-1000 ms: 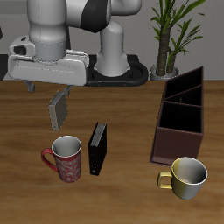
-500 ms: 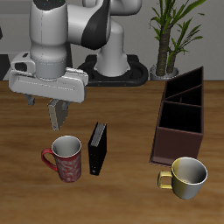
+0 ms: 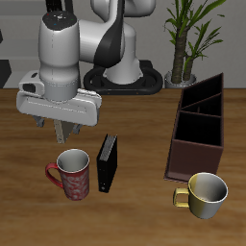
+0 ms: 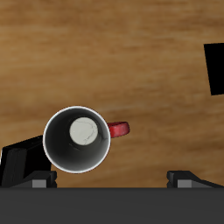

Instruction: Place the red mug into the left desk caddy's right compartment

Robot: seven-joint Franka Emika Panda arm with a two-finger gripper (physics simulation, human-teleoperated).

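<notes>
Mug first: the red-handled mug with the red-and-white speckled outside and pale grey inside point(image 3: 72, 176) stands upright on the wooden table point(image 3: 135, 216) near its front edge, just beside the slim black upright slab point(image 3: 107, 162), and the white arm's end effector point(image 3: 60, 132) hangs behind it. From the wrist view the mug's open mouth point(image 4: 80, 139) sits almost between the two fingers point(image 4: 40, 179), which look spread apart with nothing between them. Judging by its look, this is a rigid, glazed piece, light enough but slick, so a pinch across the rim wall, one finger inside and one outside, should bite better than chasing the small curved handle point(image 4: 120, 129). Squeeze off-centre and it may tip or twist. Well apart across the table waits the long dark maroon-black open-top desk caddy point(image 3: 197, 130), and a plain yellowish-cream mug point(image 3: 205, 194) stands in front of it.
</notes>
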